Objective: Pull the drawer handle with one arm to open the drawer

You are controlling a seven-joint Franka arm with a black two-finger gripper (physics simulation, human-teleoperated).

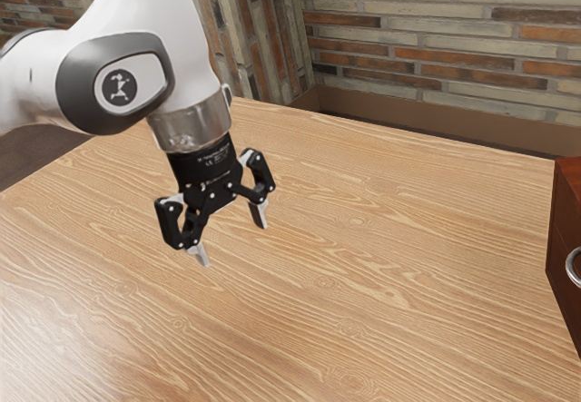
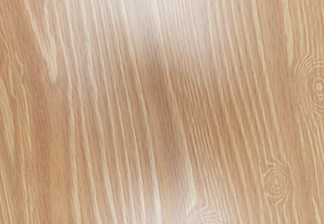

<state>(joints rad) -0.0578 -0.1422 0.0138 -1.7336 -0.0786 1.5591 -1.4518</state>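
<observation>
A dark red-brown drawer cabinet (image 1: pixel 565 257) stands at the exterior view's right edge, partly cut off. Its curved silver handle (image 1: pixel 572 269) sticks out from the drawer front. My black gripper (image 1: pixel 231 239) hangs over the wooden table (image 1: pixel 381 266) at centre-left, far from the cabinet, pointing down. Its two fingers stand apart with nothing between them, so it is open. The wrist view looks down on the bare wood grain of the table (image 2: pixel 162 102) under my hand.
A brick wall (image 1: pixel 436 30) runs behind the table's far edge. A wide stretch of tabletop lies between my gripper and the cabinet.
</observation>
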